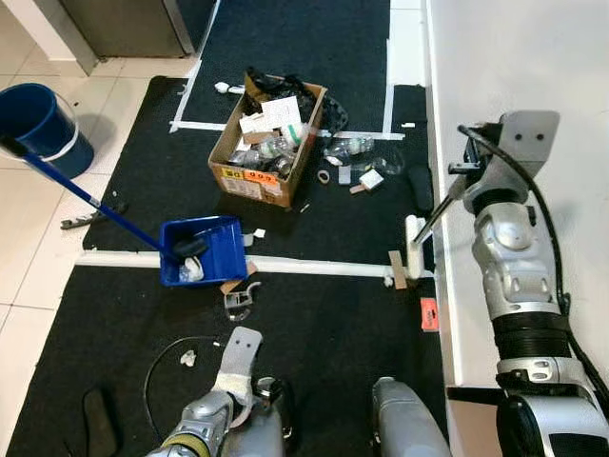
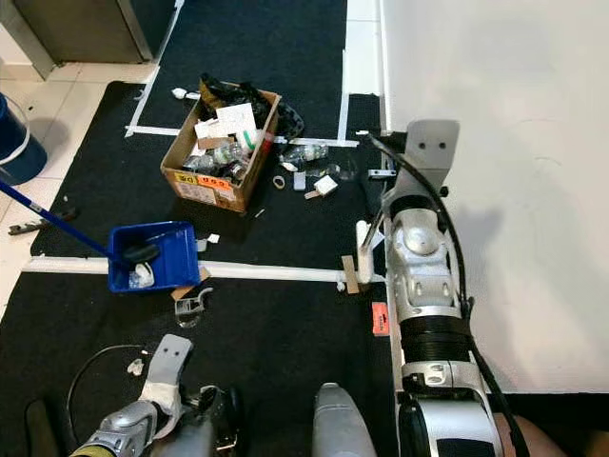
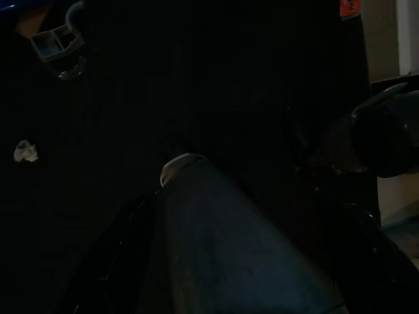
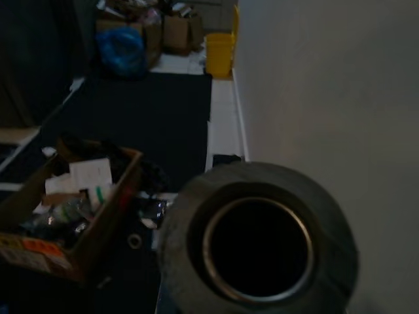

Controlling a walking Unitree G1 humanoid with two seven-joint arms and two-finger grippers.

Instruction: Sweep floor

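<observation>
A blue dustpan [image 1: 202,249] with a long blue handle [image 1: 81,195] rests on the black mat [image 1: 314,324], with white scraps and a dark lump inside it. Beside it lie a clear plastic piece [image 1: 238,303], a cardboard scrap [image 1: 231,285] and a white crumb [image 1: 187,359]. My right gripper [image 1: 464,169] is raised by the white wall, shut on a thin broom handle [image 1: 436,211] that slants down to a white head [image 1: 414,249] on the floor. The handle's round open end [image 4: 256,245] faces the right wrist camera. My left arm [image 1: 224,400] hangs low at the front.
A cardboard box [image 1: 266,143] full of rubbish stands ahead, with bottles and scraps [image 1: 357,162] to its right. A blue bucket [image 1: 38,124] sits on the tiles at far left. White tape lines [image 1: 314,268] cross the mat. A black cord [image 1: 157,367] lies near my feet.
</observation>
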